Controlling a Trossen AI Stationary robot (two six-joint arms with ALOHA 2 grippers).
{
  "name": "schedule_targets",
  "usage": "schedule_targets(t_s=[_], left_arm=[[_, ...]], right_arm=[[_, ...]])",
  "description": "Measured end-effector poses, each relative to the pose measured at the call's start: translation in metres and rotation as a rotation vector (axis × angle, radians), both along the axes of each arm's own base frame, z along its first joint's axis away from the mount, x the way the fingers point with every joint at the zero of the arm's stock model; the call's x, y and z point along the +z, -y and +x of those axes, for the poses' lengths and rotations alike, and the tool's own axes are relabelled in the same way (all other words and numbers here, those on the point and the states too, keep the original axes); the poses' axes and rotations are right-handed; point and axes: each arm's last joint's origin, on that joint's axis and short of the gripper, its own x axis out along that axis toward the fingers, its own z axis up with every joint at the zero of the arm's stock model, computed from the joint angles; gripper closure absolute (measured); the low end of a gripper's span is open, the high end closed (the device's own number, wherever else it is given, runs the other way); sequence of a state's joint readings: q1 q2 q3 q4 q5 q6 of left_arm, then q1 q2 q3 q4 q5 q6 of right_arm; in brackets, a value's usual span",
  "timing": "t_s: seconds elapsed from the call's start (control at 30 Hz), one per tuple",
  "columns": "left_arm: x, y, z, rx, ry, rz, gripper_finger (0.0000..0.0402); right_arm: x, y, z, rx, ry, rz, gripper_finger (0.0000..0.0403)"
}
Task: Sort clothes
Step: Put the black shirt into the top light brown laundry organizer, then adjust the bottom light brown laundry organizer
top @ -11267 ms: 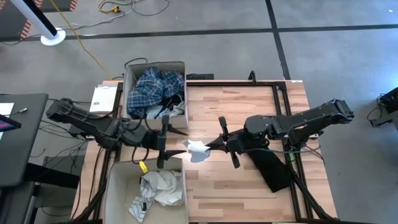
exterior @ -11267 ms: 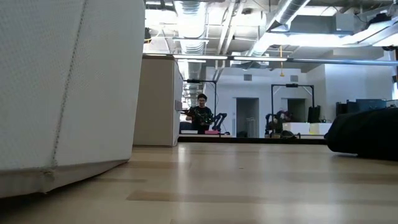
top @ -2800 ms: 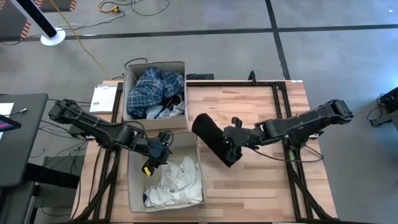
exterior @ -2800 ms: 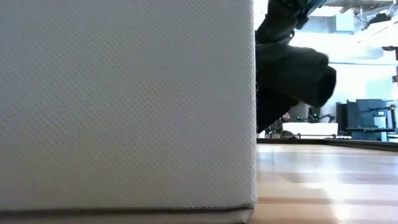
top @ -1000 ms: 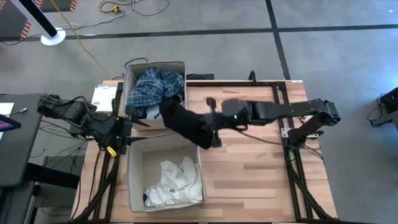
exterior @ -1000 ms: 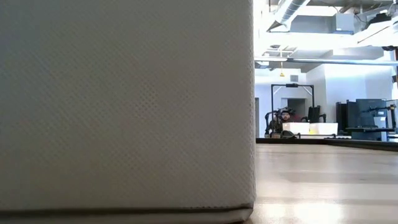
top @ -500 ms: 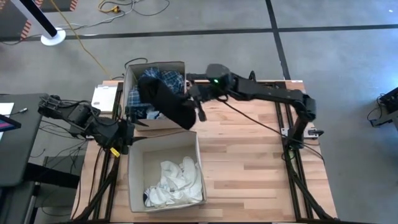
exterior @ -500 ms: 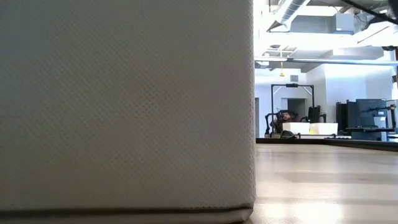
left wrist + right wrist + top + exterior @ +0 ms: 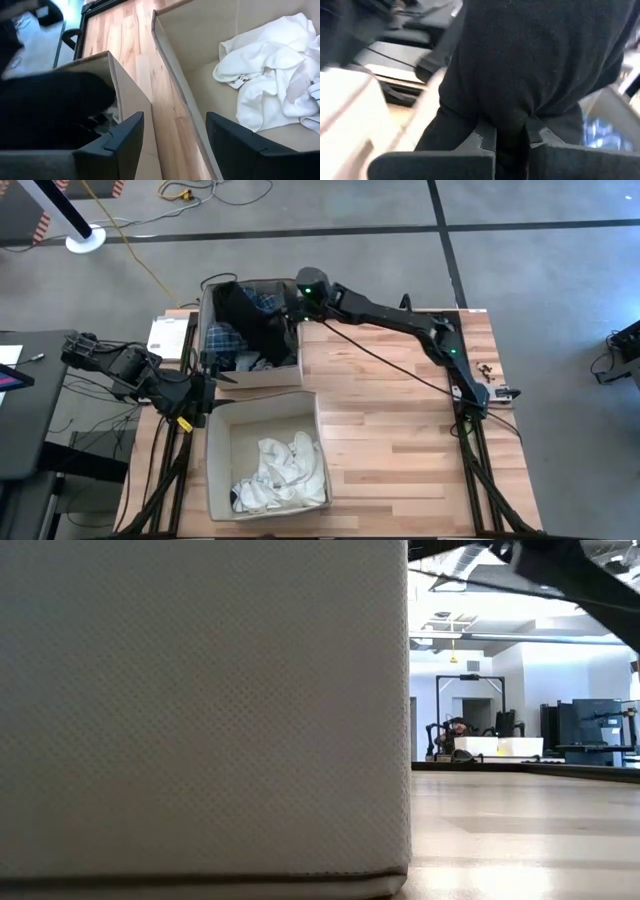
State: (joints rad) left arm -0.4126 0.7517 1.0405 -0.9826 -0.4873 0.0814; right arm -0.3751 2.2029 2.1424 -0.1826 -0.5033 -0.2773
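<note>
We see white clothes [image 9: 283,470] in the near box [image 9: 214,476], our left gripper [image 9: 207,379] waiting just beyond it with fingers apart and empty, and farther on our right gripper [image 9: 290,315] clamped on a black garment [image 9: 250,317] over the far box [image 9: 292,370] holding blue plaid clothes [image 9: 222,340].

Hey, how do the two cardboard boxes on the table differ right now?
The far box holds dark clothes, blue plaid and a black garment that the shut right gripper hangs over it; the near box holds only white clothes. The far box looks smaller and fuller; the near box shows bare floor. The open left gripper sits between them. Both are tan and open-topped.
</note>
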Motion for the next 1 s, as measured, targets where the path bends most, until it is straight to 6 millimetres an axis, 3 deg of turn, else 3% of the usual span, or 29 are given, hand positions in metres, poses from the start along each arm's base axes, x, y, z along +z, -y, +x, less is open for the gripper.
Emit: schedule_targets(t_s=[0.17, 0.33, 0.47, 0.67, 0.8, 1.0], left_arm=[[0.000, 0.000, 0.000, 0.007, 0.000, -0.010, 0.0194], [-0.001, 0.000, 0.000, 0.015, -0.005, -0.019, 0.0194], [-0.001, 0.000, 0.000, 0.027, -0.002, -0.036, 0.0194], [-0.001, 0.000, -0.001, 0.037, -0.003, -0.050, 0.0194], [-0.001, 0.000, -0.001, 0.036, -0.004, -0.049, 0.0194], [-0.002, -0.001, -0.001, 0.037, -0.014, -0.045, 0.0194]], right_arm=[[-0.029, 0.020, 0.008, -0.051, -0.136, 0.118, 0.0374], [-0.053, 0.023, 0.008, -0.089, -0.306, 0.253, 0.0358], [-0.053, 0.019, 0.006, -0.130, -0.352, 0.253, 0.0303], [-0.054, 0.017, 0.005, -0.157, -0.375, 0.264, 0.0179], [-0.037, 0.009, -0.002, -0.149, -0.367, 0.243, 0.0134], [0.022, -0.028, -0.024, -0.072, -0.296, 0.147, 0.0128]])
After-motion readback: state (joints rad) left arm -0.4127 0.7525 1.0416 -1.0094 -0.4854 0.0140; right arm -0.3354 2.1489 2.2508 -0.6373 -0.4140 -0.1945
